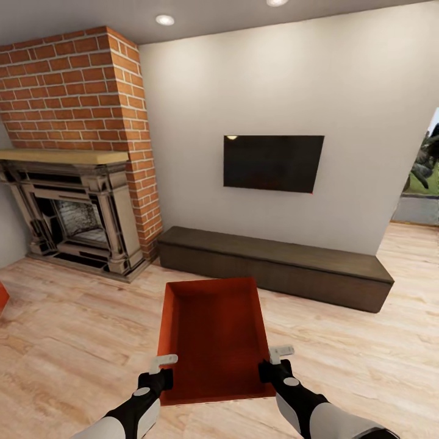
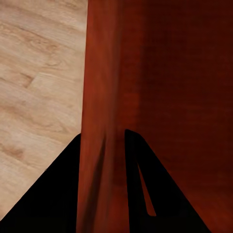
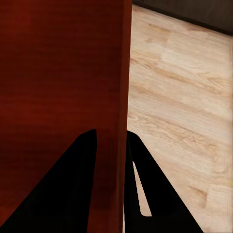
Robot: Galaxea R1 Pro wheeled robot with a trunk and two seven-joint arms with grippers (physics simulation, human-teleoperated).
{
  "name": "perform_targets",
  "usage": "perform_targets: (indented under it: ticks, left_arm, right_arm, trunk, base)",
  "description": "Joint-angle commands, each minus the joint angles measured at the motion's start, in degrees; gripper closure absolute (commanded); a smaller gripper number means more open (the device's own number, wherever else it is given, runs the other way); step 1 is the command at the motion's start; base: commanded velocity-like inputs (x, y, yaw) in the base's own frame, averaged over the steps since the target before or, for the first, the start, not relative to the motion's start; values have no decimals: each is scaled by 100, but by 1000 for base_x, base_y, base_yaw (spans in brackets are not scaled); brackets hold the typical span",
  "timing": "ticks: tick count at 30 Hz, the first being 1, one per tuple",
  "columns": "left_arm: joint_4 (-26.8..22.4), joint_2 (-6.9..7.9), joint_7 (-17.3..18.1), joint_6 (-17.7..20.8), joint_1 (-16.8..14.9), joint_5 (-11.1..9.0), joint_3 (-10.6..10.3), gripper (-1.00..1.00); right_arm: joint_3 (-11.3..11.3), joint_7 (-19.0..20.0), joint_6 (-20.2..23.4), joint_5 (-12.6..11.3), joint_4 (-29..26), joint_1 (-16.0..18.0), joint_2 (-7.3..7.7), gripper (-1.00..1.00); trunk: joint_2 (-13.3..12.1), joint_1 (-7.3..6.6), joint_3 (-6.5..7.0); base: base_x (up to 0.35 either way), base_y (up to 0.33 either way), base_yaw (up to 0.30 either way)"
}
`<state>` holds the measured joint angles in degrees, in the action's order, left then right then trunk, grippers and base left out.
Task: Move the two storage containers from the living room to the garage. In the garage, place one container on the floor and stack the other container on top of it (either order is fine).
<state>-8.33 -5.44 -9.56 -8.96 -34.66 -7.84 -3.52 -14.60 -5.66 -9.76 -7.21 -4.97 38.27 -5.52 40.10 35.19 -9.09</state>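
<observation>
In the living room, one red-orange open-top storage container (image 1: pixel 213 335) is held above the wood-plank floor in front of me, long side pointing away. My left gripper (image 1: pixel 163 366) is shut on its left wall (image 2: pixel 99 121), one finger inside and one outside. On the opposite long side, my right gripper (image 1: pixel 274 361) is shut on the right wall (image 3: pixel 116 97) in the same way. At the far left edge of the head view a sliver of a second red-orange container (image 1: pixel 2 297) shows low on the floor.
A brick fireplace (image 1: pixel 73 207) stands at the left. A long dark low cabinet (image 1: pixel 274 265) runs along the white wall under a black TV (image 1: pixel 273 163). An opening to the outside (image 1: pixel 424 177) is at the right. Light wood flooring (image 1: pixel 366 353) surrounds the container.
</observation>
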Motion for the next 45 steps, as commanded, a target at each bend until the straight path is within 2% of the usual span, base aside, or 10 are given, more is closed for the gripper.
perform_targets:
  ticks: [1, 11, 32, 45]
  left_arm:
    - [16, -1, -199, -23, -6, -314, 372, 100]
    - [23, 0, -193, -18, -6, -345, 370, 100]
    - [18, 0, -192, -20, -6, -344, 370, 100]
    - [23, 0, -195, -27, -6, -347, 370, 100]
  right_arm:
    - [344, -5, -8, 9, -474, 5, -9, 100]
    - [344, -5, -8, 9, -474, 5, -13, 100]
    - [344, -5, -8, 9, -473, 5, -3, 100]
    - [344, -5, -7, 9, -473, 5, -3, 100]
  trunk:
    - [7, 4, -8]
    - [7, 4, 0]
    - [7, 4, 115]
    - [7, 4, 186]
  base:
    - [285, 0, -18]
    - [314, 0, -39]
    - [321, 0, -196]
    - [17, 0, -201]
